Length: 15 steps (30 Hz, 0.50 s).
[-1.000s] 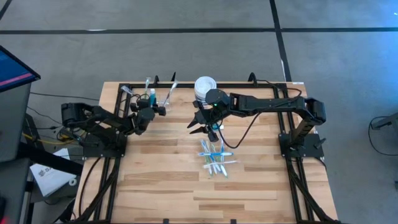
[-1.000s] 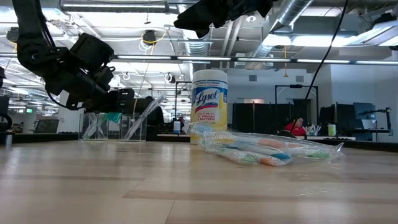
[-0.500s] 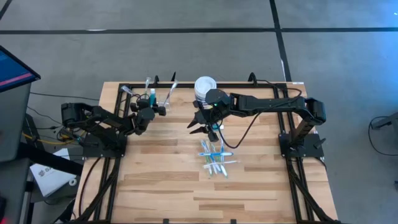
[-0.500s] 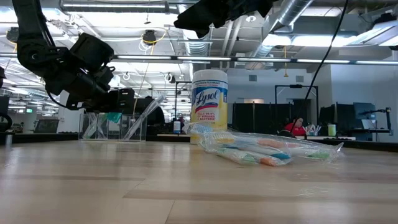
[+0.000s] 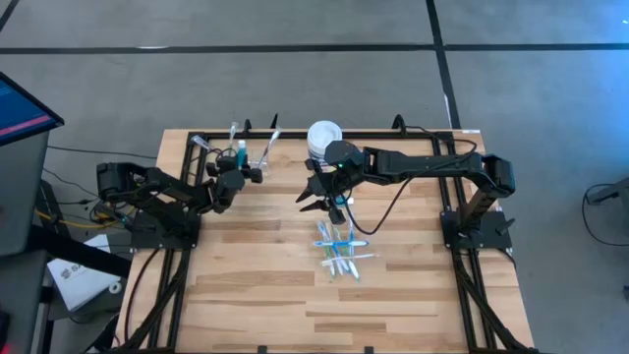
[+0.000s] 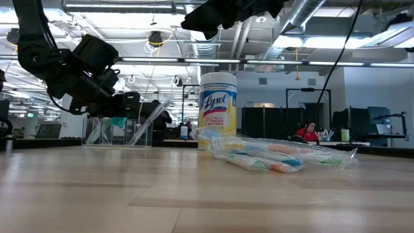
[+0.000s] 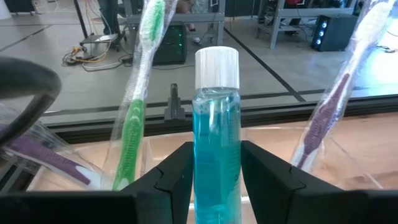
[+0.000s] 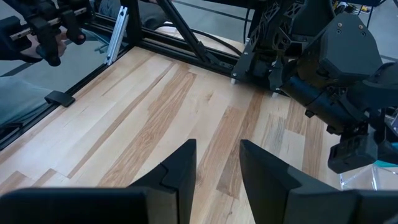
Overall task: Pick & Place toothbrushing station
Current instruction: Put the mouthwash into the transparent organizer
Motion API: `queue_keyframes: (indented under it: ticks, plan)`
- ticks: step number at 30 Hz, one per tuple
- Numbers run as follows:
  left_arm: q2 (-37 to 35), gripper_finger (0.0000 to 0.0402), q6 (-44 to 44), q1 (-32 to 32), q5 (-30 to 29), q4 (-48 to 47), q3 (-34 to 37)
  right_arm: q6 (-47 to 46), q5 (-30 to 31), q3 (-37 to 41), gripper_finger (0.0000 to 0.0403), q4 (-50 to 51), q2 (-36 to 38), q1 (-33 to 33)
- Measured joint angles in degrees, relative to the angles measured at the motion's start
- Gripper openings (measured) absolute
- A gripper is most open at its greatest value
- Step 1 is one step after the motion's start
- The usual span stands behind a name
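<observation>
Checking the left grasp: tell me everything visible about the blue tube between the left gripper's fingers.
The blue tube is slim, clear plastic filled with teal-blue liquid, topped by a white screw cap. It stands upright between the left gripper's two dark fingers, which sit against its sides. Behind it stand a wrapped green toothbrush and a wrapped purple toothbrush, leaning in the clear holder at the table's far left edge. Its base is hidden.

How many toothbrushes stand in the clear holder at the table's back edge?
3. A green toothbrush stands beside the blue bottle, a purple toothbrush on the bottle's other side, and a second purple toothbrush leans lower, beyond the green one. Others may be hidden.
</observation>
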State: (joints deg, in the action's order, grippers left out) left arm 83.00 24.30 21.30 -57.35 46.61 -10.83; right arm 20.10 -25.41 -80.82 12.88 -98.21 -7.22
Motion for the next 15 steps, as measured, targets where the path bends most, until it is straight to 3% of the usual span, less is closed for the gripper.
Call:
queue_keyframes:
  ticks: [15]
  plan:
    - [0.0, 0.0125, -1.1, 0.0, 0.3, 0.3, 0.0, 0.0, 0.0, 0.0, 0.0113, 0.0, 0.0, 0.0]
